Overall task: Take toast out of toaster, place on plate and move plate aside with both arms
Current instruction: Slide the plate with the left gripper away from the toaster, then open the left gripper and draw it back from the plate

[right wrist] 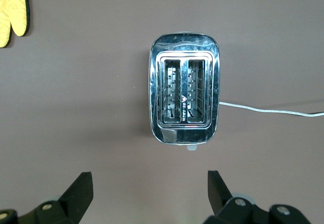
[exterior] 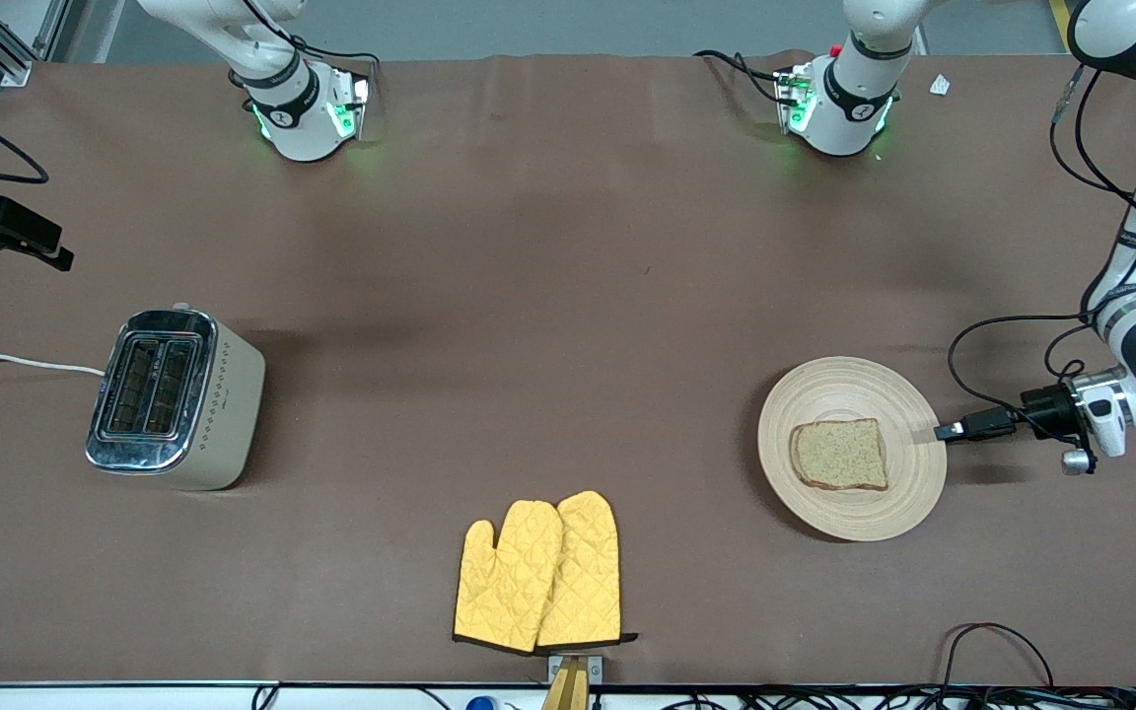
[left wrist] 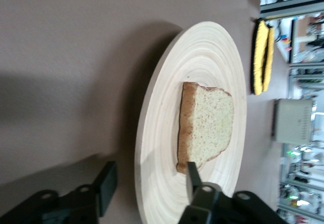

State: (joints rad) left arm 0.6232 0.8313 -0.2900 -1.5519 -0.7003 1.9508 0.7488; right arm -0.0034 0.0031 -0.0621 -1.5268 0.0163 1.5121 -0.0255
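Round light-wood plate [exterior: 849, 513] with concentric ring grain, resting on the brown table [exterior: 568, 296] toward the left arm's end. One squarish slice of speckled tan toast [exterior: 839, 454] with a darker crust lies flat near the plate's centre, its domed top edge pointing away from the left gripper; its long axis cannot be told.

The left gripper [exterior: 953, 431] reaches in at a slant at the plate's rim. In the left wrist view the plate [left wrist: 202, 57] rim passes between the parted fingers [left wrist: 107, 186], one above the wood and one outside it, neither visibly pressing; the toast [left wrist: 207, 128] lies just past the upper finger. The grip is released.

The right gripper [right wrist: 147, 188] waits over the toaster [exterior: 174, 399], jaws wide and holding nothing. The toaster [right wrist: 185, 97], a chrome-topped, cream-sided rounded box with two slots, stands toward the right arm's end, white cord [exterior: 16, 362] trailing off that table edge.

Yellow quilted oven mitts [exterior: 538, 577] lie overlapped near the table edge closest to the front camera. Broad bare cloth separates the toaster, mitts and plate.
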